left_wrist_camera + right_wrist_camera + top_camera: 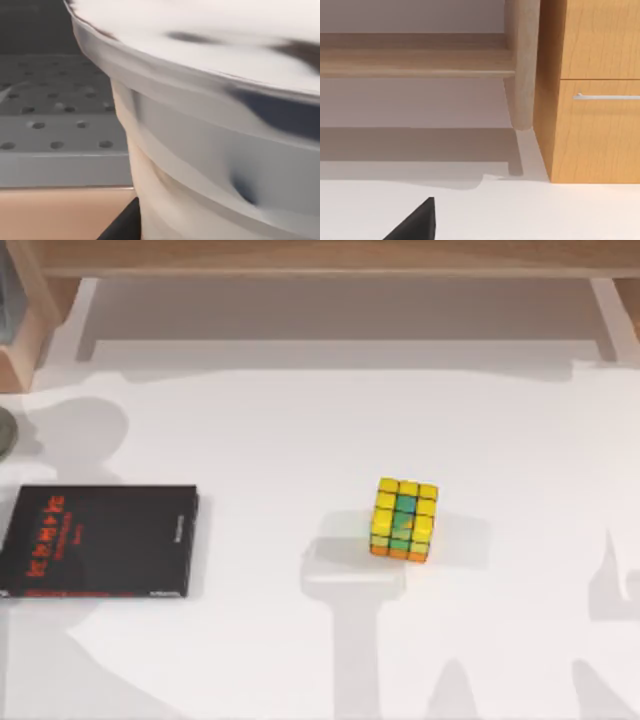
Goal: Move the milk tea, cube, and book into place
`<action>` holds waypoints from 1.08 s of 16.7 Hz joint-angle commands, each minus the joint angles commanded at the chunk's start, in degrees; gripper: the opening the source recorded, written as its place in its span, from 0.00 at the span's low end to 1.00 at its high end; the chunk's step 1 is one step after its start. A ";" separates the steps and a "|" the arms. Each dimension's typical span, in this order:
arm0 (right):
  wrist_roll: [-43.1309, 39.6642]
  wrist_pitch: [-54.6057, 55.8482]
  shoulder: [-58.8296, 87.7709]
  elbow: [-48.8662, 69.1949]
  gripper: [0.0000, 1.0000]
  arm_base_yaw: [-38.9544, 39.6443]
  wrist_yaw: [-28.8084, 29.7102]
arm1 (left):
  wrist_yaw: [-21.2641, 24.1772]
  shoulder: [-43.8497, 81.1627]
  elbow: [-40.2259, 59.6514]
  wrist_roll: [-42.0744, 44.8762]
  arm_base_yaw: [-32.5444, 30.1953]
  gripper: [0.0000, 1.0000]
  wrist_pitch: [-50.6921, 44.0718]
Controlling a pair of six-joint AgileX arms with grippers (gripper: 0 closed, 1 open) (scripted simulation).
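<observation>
From above, at the far left edge of the white bench (300, 420), I am seeing a sliver of a dark round thing (5, 435), too little of it to tell what it is. Below it the black book (100, 540) with red lettering is lying flat near the left side of the bench. Moving right, the cube (404, 519) is sitting a little right of centre, well apart from the black book, its top mostly yellow with green squares down the middle and an orange side facing the near edge. Along the far edge a wooden shelf (320, 260) is running across the view. My left wrist camera is looking at a pale cup (210, 150) pressed very close to the lens, with a perforated grey panel (55, 115) behind it and a dark tip of the left tool (125, 225) showing beside the cup; I cannot tell whether that tool is clamped on it. My right wrist camera is facing a wooden post (521, 65) and a drawer front (600, 90) with a metal handle (605, 96), with one dark fingertip (417, 222) of the right tool over the bench; I cannot tell whether it is apart or together.
</observation>
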 joint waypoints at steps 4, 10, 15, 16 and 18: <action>0.00 0.00 0.00 0.00 1.00 0.00 0.00 | 0.00 0.00 0.00 0.00 0.00 0.90 0.00; 0.00 0.00 0.00 0.00 1.00 0.00 0.00 | 0.00 0.00 0.00 0.00 0.00 1.00 0.00; 0.00 0.00 0.00 0.00 1.00 0.00 0.00 | 0.07 -0.19 -0.17 0.01 0.09 1.00 0.10; 0.00 0.00 0.00 0.00 1.00 0.00 0.00 | 0.32 -0.63 -0.95 0.06 0.35 1.00 0.44; 0.00 0.00 0.00 0.00 1.00 0.00 0.00 | 0.84 -1.50 -2.92 0.19 0.90 1.00 1.22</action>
